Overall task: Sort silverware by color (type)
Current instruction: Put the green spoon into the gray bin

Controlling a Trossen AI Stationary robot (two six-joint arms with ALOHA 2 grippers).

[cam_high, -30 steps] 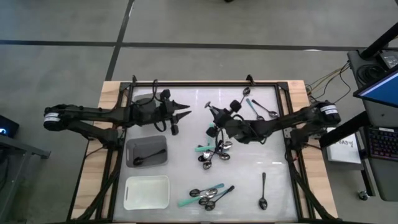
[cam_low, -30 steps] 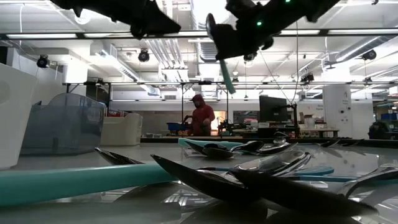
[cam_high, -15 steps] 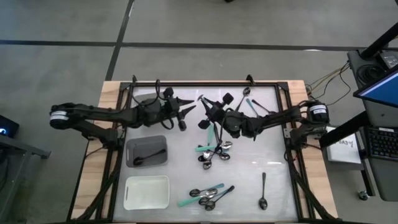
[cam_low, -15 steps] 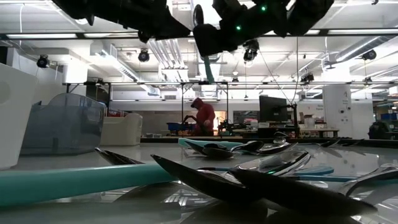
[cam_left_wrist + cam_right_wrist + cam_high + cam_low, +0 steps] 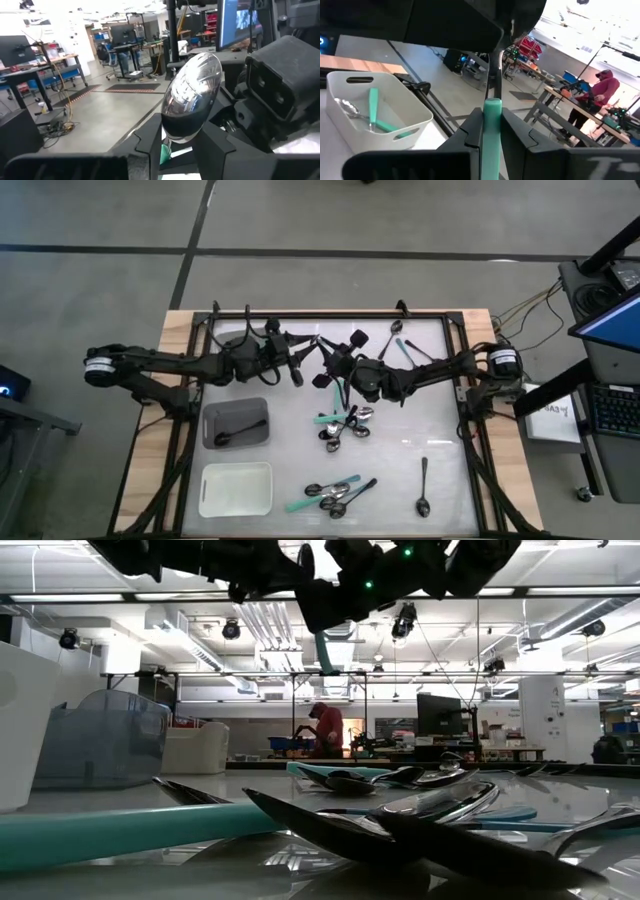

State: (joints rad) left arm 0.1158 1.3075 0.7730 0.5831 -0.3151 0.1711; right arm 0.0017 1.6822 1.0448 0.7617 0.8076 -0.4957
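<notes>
My right gripper (image 5: 329, 367) is high above the table's middle, shut on a teal-handled spoon (image 5: 340, 392) with a shiny bowl (image 5: 192, 95). My left gripper (image 5: 302, 360) faces it from the left and is open. Its fingers (image 5: 150, 142) stand close on either side of the bowl's narrow end; I cannot tell whether they touch it. In the low view the teal handle (image 5: 322, 648) slants down below both grippers. More spoons lie in heaps at the table's middle (image 5: 345, 425) and near edge (image 5: 335, 493). My right gripper pinches the spoon's teal handle (image 5: 492, 132) between its two fingers (image 5: 470, 137), close to where the thin metal neck (image 5: 497, 80) begins. The spoon is lifted clear of the table, its bowl end reaching toward my left gripper and its free handle end slanting down.
A grey tray (image 5: 236, 423) holds a black-handled spoon, and a white tray (image 5: 236, 488) sits nearer. Another white tray (image 5: 375, 115) holds teal spoons. Spoons lie at the far right (image 5: 412, 352), and a single one (image 5: 423, 485) at the near right. A person (image 5: 325, 730) stands far behind.
My right gripper has carried the teal-handled spoon toward the table's left and far side, toward my left gripper. My left gripper has moved right to meet it, so the spoon's bowl now stands between its fingers.
</notes>
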